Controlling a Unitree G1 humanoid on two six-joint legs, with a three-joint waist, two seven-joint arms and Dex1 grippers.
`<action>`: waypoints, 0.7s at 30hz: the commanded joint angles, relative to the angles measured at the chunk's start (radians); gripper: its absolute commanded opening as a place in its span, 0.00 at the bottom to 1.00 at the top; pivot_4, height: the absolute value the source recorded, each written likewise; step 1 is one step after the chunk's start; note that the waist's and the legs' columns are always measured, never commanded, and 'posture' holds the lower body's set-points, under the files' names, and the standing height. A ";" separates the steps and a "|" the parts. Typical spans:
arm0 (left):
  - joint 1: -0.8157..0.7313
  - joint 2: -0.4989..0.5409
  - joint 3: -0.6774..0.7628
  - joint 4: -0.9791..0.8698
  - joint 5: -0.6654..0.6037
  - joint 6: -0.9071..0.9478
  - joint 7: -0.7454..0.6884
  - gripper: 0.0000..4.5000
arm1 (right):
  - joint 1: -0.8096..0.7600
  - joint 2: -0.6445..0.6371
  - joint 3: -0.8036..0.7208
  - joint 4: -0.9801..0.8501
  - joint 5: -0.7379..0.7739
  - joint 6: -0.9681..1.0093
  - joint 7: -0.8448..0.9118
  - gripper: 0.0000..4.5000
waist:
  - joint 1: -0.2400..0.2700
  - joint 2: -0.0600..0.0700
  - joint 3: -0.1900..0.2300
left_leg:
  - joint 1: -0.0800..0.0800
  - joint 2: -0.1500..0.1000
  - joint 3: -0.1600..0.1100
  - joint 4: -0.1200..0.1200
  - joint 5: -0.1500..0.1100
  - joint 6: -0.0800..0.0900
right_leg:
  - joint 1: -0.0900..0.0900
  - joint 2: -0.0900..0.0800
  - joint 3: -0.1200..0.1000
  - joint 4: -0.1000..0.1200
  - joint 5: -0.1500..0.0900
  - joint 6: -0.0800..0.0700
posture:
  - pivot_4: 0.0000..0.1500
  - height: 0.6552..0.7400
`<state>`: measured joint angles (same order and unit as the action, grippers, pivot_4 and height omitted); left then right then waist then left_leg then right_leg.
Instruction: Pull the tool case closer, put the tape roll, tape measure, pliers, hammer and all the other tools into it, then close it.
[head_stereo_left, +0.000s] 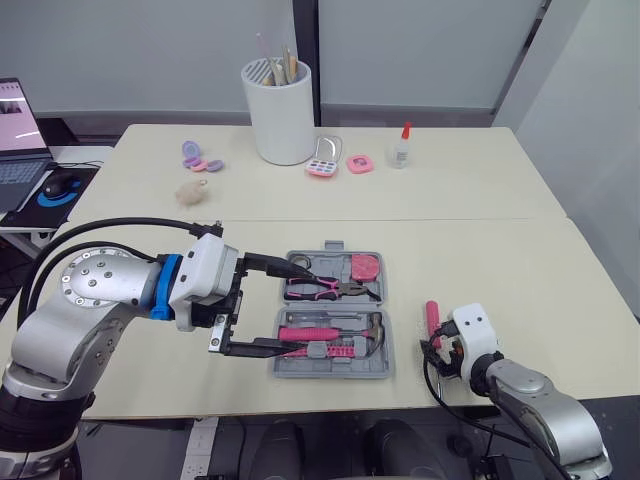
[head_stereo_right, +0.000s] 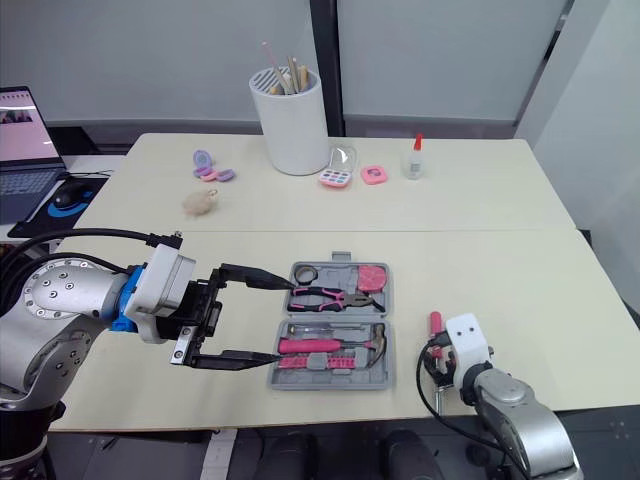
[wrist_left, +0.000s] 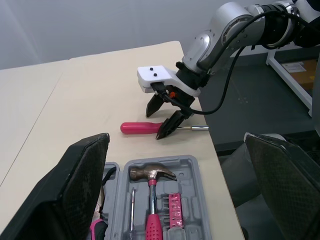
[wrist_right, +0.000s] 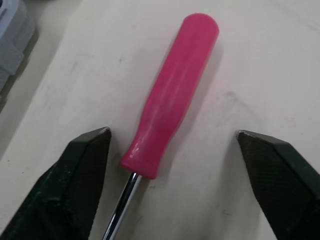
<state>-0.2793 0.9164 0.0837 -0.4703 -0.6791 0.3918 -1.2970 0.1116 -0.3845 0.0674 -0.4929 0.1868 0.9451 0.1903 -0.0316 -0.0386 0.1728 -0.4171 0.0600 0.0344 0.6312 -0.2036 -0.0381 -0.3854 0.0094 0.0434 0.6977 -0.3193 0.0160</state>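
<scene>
I think most of the job is done. The tool case (head_stereo_left: 332, 315) lies open on the counter (head_stereo_left: 500, 270), right at the tips of my left pincer (head_stereo_left: 298, 308) and off to the side of my right pincer (wrist_right: 172, 132). Many tools are in their beds in the case. I see the pliers (head_stereo_left: 325, 288), the pink tape measure (head_stereo_left: 366, 267), the hammer (wrist_left: 150, 175) and a dark ring (head_stereo_right: 305, 273) that I take for the tape roll. One tool is not in yet, the pink screwdriver (wrist_right: 172, 85). It lies flat on the counter between the two fingers of my right pincer, with the case a little way off. So what is left, I think, is to pick up the screwdriver, put it in the case, and shut the lid. I cannot tell if more beds in the case need filling. Now the arms. My left arm reaches across from the side, with its wrist turned so one finger is far from me and one is near. That pincer is wide open and holds nothing. Its far finger tip is by the dark ring, and its near finger tip is by the near half of the case. The tips do not touch the case. My right arm is bent low, close to the near edge of the counter, with the pincer pointing down at the screwdriver. It is open too. One finger sits on each side of the spot where the pink handle meets the metal rod, and neither finger touches it.
</scene>
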 joint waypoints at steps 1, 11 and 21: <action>-0.011 0.012 0.024 -0.019 -0.005 -0.006 0.004 1.00 | 0.018 0.005 0.012 0.031 -0.014 -0.047 0.011 0.63 | 0.000 0.000 0.000 | 0.000 0.000 0.000 0.000 0.000 0.000 | 0.000 0.000 0.000 0.000 0.000 0.000 | 1.00 1.00; -0.008 0.010 0.021 -0.021 0.002 -0.009 0.009 1.00 | 0.039 0.010 0.031 0.044 -0.044 -0.106 0.021 0.19 | 0.000 -0.001 -0.002 | 0.000 0.001 0.000 0.000 0.000 0.000 | 0.000 0.001 0.000 0.000 0.000 0.000 | 1.00 1.00; -0.022 0.003 0.010 -0.005 0.010 -0.013 0.012 1.00 | -0.091 -0.118 0.036 0.101 -0.097 -0.172 0.127 0.16 | 0.000 -0.001 -0.001 | 0.000 0.001 0.000 0.000 0.000 0.000 | 0.000 0.001 0.000 0.000 0.000 0.000 | 1.00 1.00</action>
<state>-0.2893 0.9163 0.0832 -0.4675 -0.6700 0.3886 -1.2878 0.0458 -0.4861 0.1247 -0.3834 0.0978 0.7927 0.2972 -0.0315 -0.0397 0.1714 -0.4168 0.0610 0.0346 0.6315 -0.2036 -0.0381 -0.3854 0.0107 0.0436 0.6977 -0.3192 0.0159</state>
